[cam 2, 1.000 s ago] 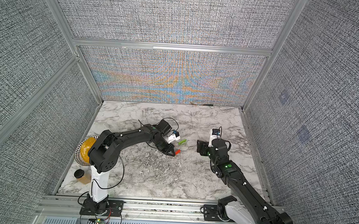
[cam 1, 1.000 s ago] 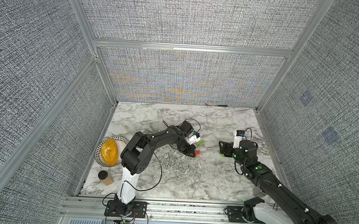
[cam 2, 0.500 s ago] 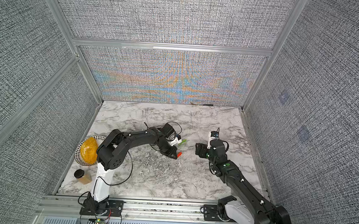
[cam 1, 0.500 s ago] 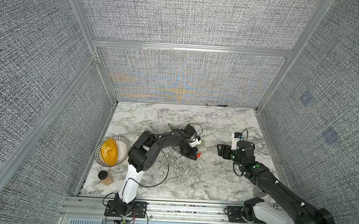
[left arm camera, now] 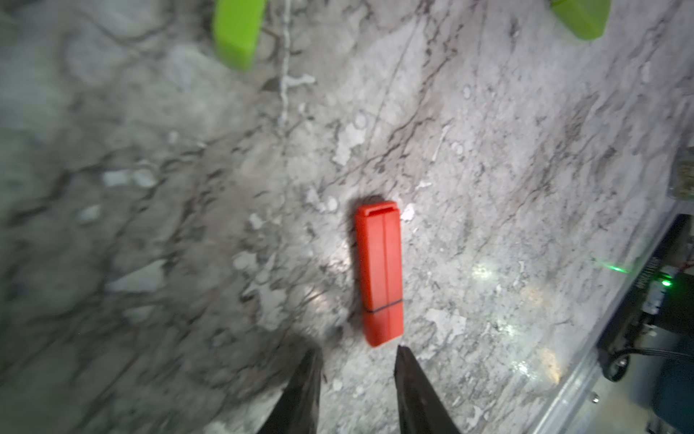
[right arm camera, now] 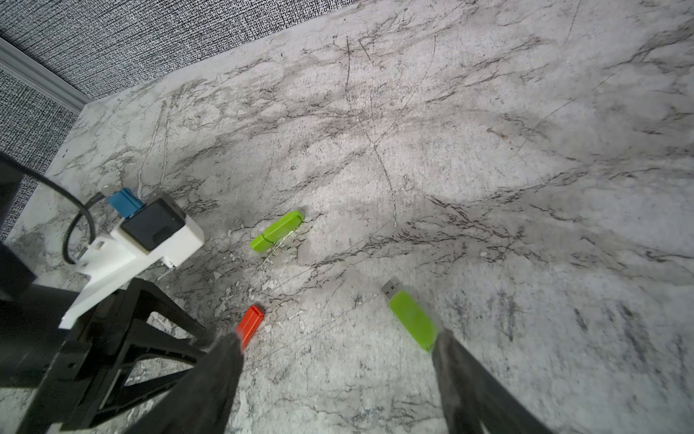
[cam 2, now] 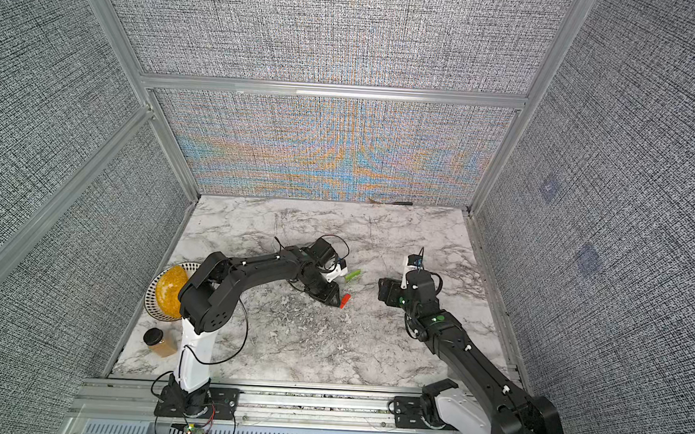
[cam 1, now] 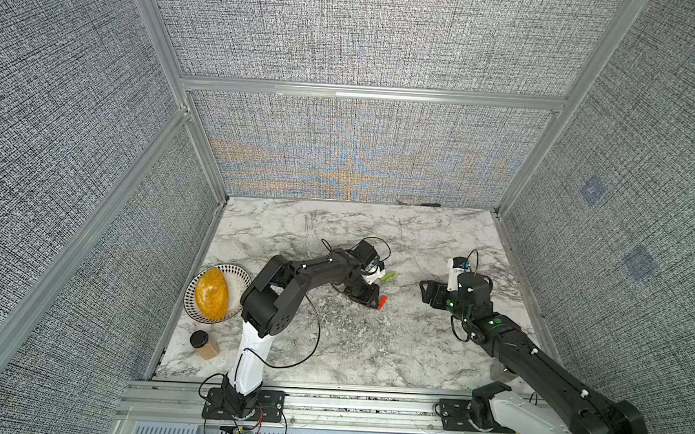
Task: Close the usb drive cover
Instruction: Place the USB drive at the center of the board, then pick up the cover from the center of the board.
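The red usb drive point(left arm camera: 379, 274) lies flat on the marble table, seen in both top views point(cam 1: 381, 302) point(cam 2: 345, 301). Its cover point(left arm camera: 385, 327) sits on the end nearest my left gripper, with a thin dark seam where it meets the body. My left gripper point(left arm camera: 356, 353) stands open just short of that end, touching nothing. In the right wrist view the drive point(right arm camera: 249, 325) shows beside one finger of my right gripper point(right arm camera: 334, 345), which is open and empty, to the right of the drive point(cam 1: 427, 291).
A green stick with a bare metal plug point(right arm camera: 411, 319) lies by my right gripper's other finger. A capped green stick point(right arm camera: 276, 231) point(cam 1: 387, 276) lies behind the red drive. A patterned bowl point(cam 1: 233, 268) and a spice jar point(cam 1: 204, 345) stand at the left.
My left gripper has opened at the end of the red drive, which now lies loose on the table. My right gripper has come down slightly.
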You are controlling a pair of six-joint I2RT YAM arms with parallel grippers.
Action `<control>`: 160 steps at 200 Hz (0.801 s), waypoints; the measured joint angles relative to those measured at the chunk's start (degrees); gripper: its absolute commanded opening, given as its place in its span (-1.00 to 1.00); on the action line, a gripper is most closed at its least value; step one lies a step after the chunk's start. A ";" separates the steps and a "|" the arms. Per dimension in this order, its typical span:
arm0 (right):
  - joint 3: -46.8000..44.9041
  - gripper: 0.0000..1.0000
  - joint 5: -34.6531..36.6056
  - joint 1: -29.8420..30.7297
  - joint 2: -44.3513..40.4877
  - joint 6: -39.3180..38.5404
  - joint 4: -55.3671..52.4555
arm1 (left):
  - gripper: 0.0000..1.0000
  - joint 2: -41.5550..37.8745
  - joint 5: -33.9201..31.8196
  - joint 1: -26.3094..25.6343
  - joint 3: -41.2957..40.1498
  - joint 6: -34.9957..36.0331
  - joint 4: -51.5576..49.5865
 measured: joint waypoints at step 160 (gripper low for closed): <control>2.45 0.79 -2.75 -0.20 1.20 -3.78 0.02 | 1.00 -33.68 -29.44 10.23 -15.78 23.02 14.43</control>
